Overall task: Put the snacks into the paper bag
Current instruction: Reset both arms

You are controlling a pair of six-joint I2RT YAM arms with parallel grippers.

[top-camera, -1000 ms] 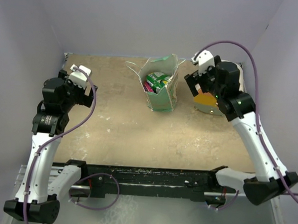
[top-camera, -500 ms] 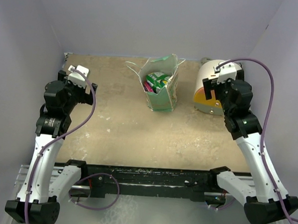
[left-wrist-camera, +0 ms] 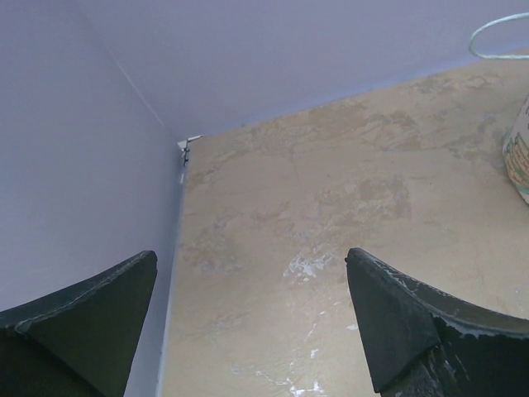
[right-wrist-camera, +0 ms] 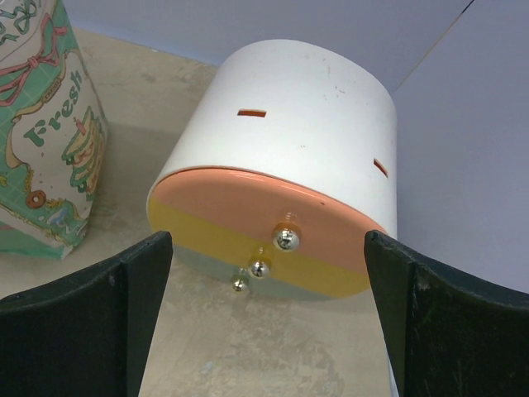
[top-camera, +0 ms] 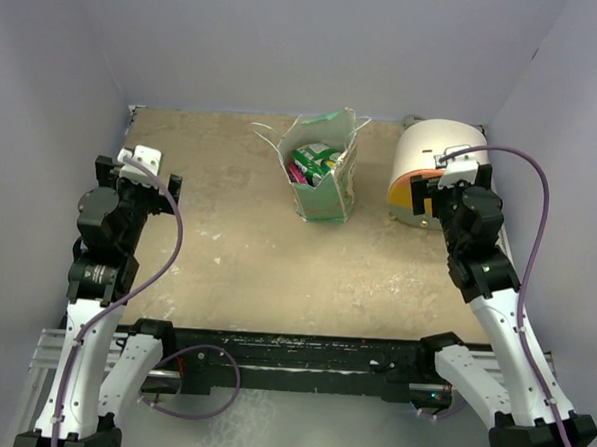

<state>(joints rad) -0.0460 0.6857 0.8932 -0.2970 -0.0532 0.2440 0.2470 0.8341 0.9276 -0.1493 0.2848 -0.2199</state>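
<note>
1. The left hand [left-wrist-camera: 248, 273] is seen with its fingers spread wide, and nothing is held between them; only bare tabletop [left-wrist-camera: 331, 215] is framed there.
2. The paper bag [top-camera: 326, 175] is found ahead of the left hand and off to its right, well apart from it. In the left wrist view only the bag's edge is caught at the far right, with a loop of its string handle [left-wrist-camera: 496, 41] above.
3. The right hand [right-wrist-camera: 269, 248] is likewise held wide, with nothing gripped.
4. A white cylinder [right-wrist-camera: 306, 124] with an orange and yellow face is seen lying on its side straight ahead of the right hand, near it and framed between the two fingers.
5. From the right hand, the paper bag is placed ahead and to the left, just beside the cylinder; whether the two touch cannot be told.
6. The bag is stood upright with its top open, and the snacks [top-camera: 314, 162] are seen inside it: green and magenta packets can be made out, while the others cannot be told apart.
</note>
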